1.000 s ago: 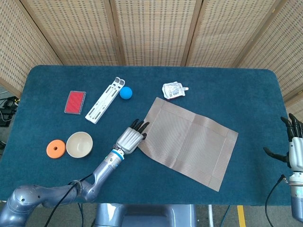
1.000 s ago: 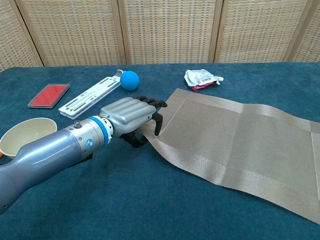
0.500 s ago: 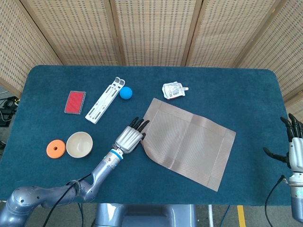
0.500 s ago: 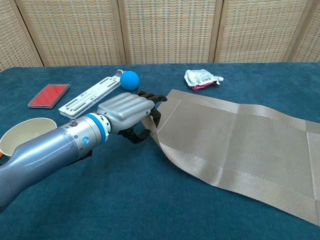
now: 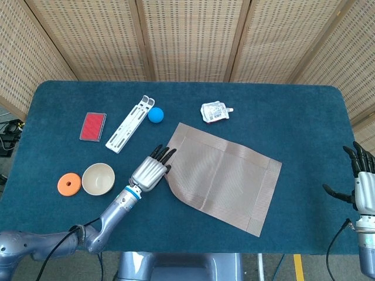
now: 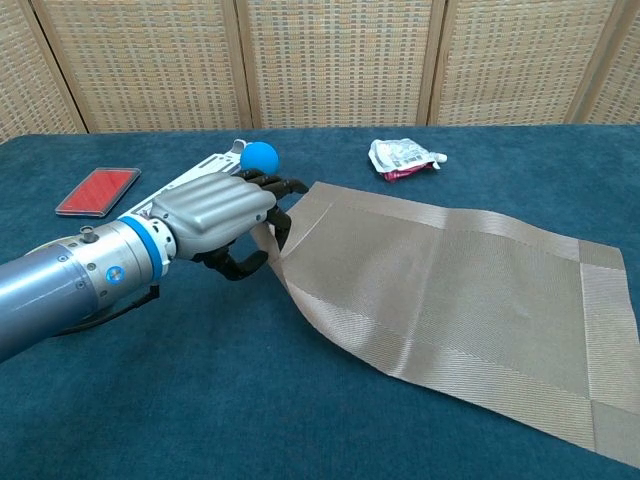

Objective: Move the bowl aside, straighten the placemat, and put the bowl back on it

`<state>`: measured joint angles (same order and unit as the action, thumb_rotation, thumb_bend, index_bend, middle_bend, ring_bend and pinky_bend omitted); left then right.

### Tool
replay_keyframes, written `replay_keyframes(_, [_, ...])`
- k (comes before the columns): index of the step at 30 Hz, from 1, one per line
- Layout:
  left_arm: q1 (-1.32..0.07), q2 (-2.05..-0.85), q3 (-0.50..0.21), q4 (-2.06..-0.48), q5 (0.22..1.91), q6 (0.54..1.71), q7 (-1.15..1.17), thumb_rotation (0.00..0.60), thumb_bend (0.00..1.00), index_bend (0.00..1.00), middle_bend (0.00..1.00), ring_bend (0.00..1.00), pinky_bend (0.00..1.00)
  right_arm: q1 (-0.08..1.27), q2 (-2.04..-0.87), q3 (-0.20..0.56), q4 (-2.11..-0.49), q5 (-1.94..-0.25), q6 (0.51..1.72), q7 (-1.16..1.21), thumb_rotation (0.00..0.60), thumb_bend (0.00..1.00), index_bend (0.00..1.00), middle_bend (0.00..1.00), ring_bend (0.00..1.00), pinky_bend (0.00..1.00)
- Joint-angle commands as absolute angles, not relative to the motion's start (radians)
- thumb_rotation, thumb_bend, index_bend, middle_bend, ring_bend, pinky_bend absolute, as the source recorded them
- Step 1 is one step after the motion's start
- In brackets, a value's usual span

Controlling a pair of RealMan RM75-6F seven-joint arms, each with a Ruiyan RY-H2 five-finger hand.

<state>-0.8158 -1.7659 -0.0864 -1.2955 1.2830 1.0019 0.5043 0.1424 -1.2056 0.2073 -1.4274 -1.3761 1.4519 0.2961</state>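
A tan woven placemat [image 5: 222,175] [image 6: 450,290] lies askew on the blue table, its left edge lifted. My left hand [image 5: 149,171] [image 6: 215,215] grips that left edge between thumb and fingers. The cream bowl [image 5: 98,178] stands off the mat at the front left, empty; the chest view does not show it. My right hand [image 5: 363,187] hovers at the far right past the table edge, fingers spread, holding nothing.
An orange disc [image 5: 69,184] sits beside the bowl. Behind lie a red card [image 5: 92,126] [image 6: 97,190], a white slotted bar [image 5: 130,123] [image 6: 185,190], a blue ball [image 5: 155,115] [image 6: 259,158] and a crumpled packet [image 5: 215,111] [image 6: 402,157]. Wicker screens back the table.
My left hand has pulled the mat's left edge leftward; the whole mat has slid left and turned slightly. The right hand has barely moved.
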Motion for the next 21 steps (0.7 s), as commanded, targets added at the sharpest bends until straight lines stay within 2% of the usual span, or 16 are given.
replay_keyframes(1, [-0.792,-1.706,-0.051,-1.381,1.299,1.009,0.544,0.6,0.56,0.6,0.0,0.0,0.0,0.142,-1.205,0.206,-1.43,-1.378,1.454,0.293,0.6,0.23,0.15,0.0,0.0,0.0])
replay_keyframes(9, [-0.79,-1.595,0.01,-1.567,1.328,0.956,0.592,0.6,0.56,0.6,0.0,0.0,0.0,0.146,-1.209,0.205,-1.429,-1.377,1.449,0.281,0.6,0.23,0.15,0.0,0.0,0.0])
replay_keyframes(21, [-0.82,-1.545,0.058,-1.664,1.379,0.86,0.568,0.6,0.56,0.59,0.0,0.0,0.0,0.148,-1.213,0.207,-1.423,-1.372,1.448,0.275,0.6,0.23,0.15,0.0,0.0,0.0])
